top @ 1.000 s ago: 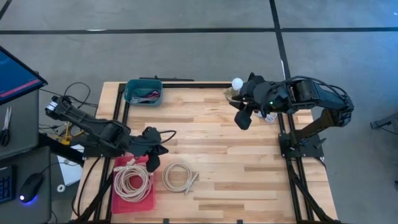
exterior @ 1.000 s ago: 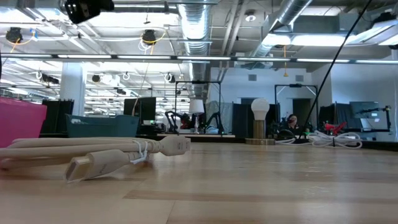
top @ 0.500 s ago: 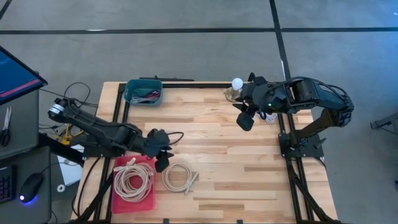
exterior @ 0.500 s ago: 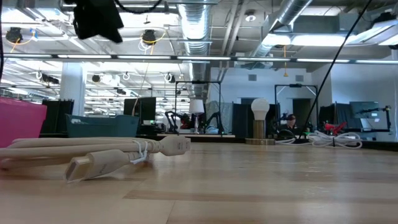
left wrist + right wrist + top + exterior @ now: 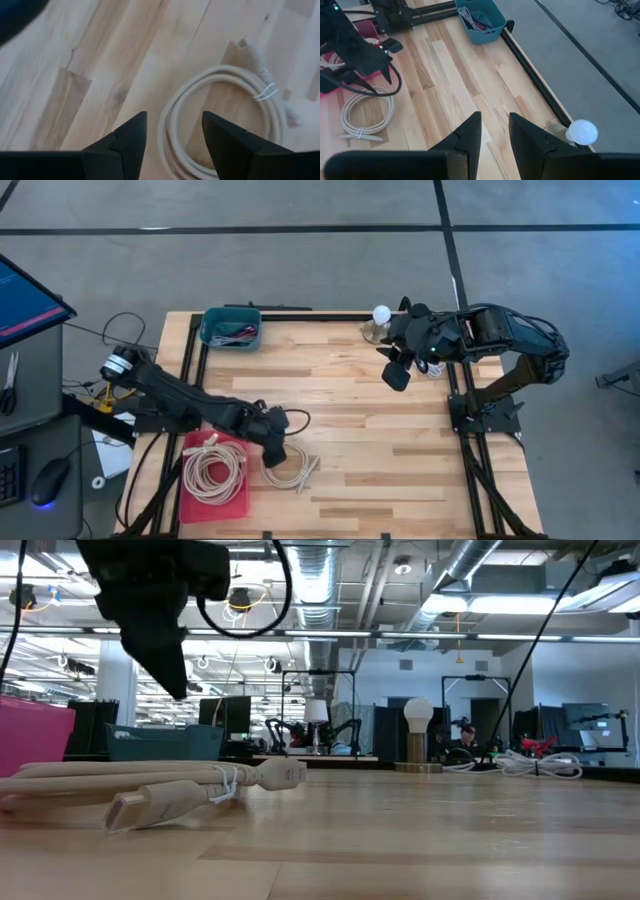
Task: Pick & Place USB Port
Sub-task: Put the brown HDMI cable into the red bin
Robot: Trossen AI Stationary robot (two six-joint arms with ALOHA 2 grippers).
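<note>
A coiled beige USB cable [image 5: 288,467] tied with a white twist lies flat on the wooden table near its front left, and it also shows in the left wrist view [image 5: 225,115] and the low view [image 5: 170,790]. My left gripper [image 5: 274,446] hangs open just above the coil's left rim, with nothing between its fingers [image 5: 172,132]. A second beige coil [image 5: 212,472] lies on the pink tray [image 5: 238,505]. My right gripper [image 5: 395,372] waits open above the table's far right, holding nothing [image 5: 495,132].
A teal bin [image 5: 231,327] with cables in it stands at the far left edge. A light bulb on a base [image 5: 381,315] stands at the far edge, right of centre. The black frame rails [image 5: 455,410] run along the table's sides. Bare wood lies between the two arms.
My left gripper has travelled from above the pink tray toward the table's right and near edges and has come down, so it now hangs over the left rim of the coil on the wood. Both coils lie where they were.
</note>
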